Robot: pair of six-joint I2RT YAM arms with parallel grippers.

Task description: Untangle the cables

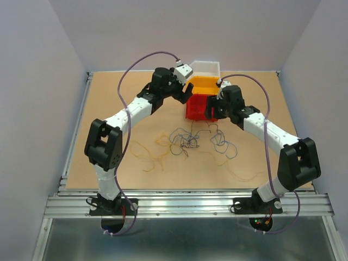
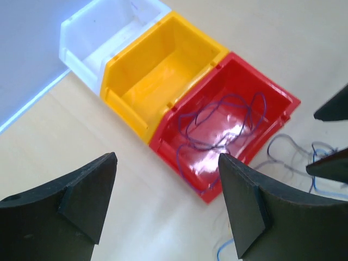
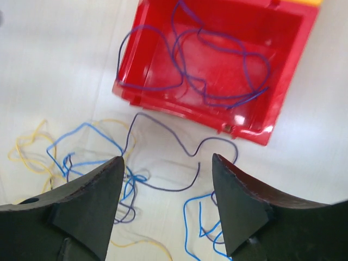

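Note:
Thin cables lie loose on the wooden table: a dark blue-purple tangle [image 1: 184, 142] in the middle and yellow strands [image 1: 152, 157] to its left. A purple cable [image 3: 239, 53] lies coiled inside the red bin [image 3: 163, 106], also seen in the left wrist view [image 2: 239, 98]. In the right wrist view, a blue cable [image 3: 84, 124], a dark purple cable [image 3: 173, 190] and a yellow one [image 3: 27, 147] lie below the bin. No red wire lies on the table. My left gripper [image 2: 167, 159] is open and empty above bare table beside the red bin [image 2: 272, 92]. My right gripper [image 3: 167, 159] is open and empty above the tangle.
A yellow bin [image 2: 125, 109] and a white bin [image 2: 81, 60] stand in a row behind the red one at the table's far middle [image 1: 202, 84]. My right gripper's dark fingers [image 2: 331, 136] show at the right edge of the left wrist view. Grey walls enclose the table.

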